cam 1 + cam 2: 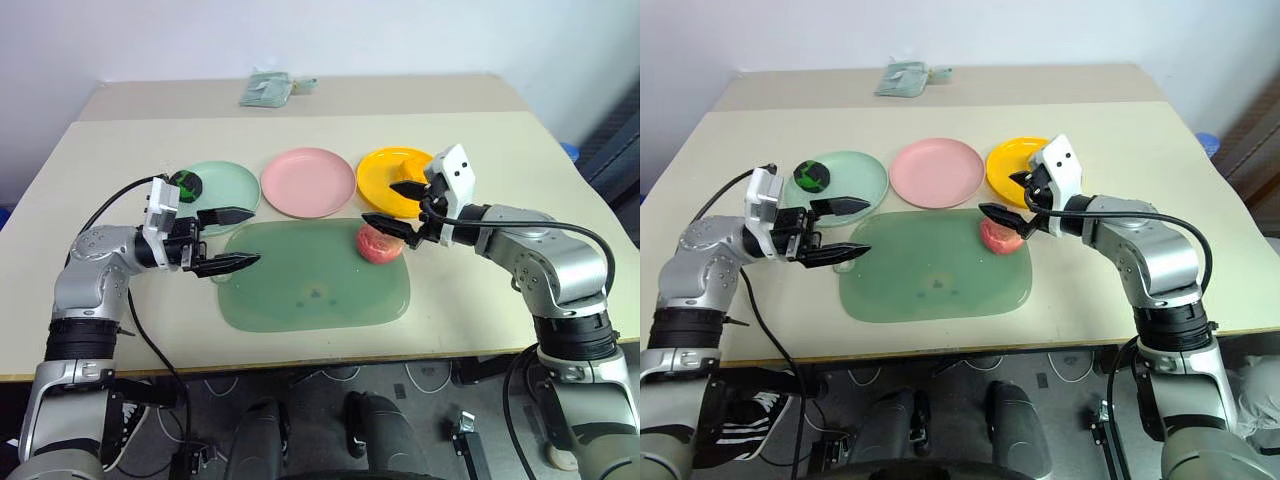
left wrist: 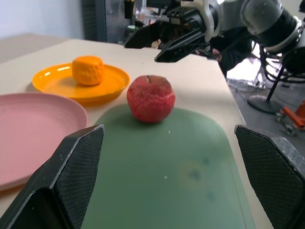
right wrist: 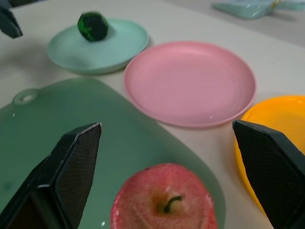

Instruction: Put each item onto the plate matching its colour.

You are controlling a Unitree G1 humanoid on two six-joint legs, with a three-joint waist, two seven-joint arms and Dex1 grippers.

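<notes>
A red-pink apple [image 1: 378,243] stands upright on the right end of the translucent green mat [image 1: 310,285]. My right gripper [image 1: 378,201] is open and empty, just above and behind the apple. The orange [image 2: 88,70] rests on the yellow plate [image 2: 52,81]. At the left, a dark green-and-black ball [image 1: 186,184] lies on the mint green plate [image 1: 228,178]. Between those two plates, the pink plate [image 1: 308,181] holds nothing. My left gripper [image 1: 258,235] is open and empty over the mat's left edge, pointing toward the apple.
A folded pale green cloth [image 1: 265,90] lies at the back of the table. The table's front edge [image 1: 300,360] runs just below the mat. Bare tabletop lies to the left of the green plate and to the right of the yellow one.
</notes>
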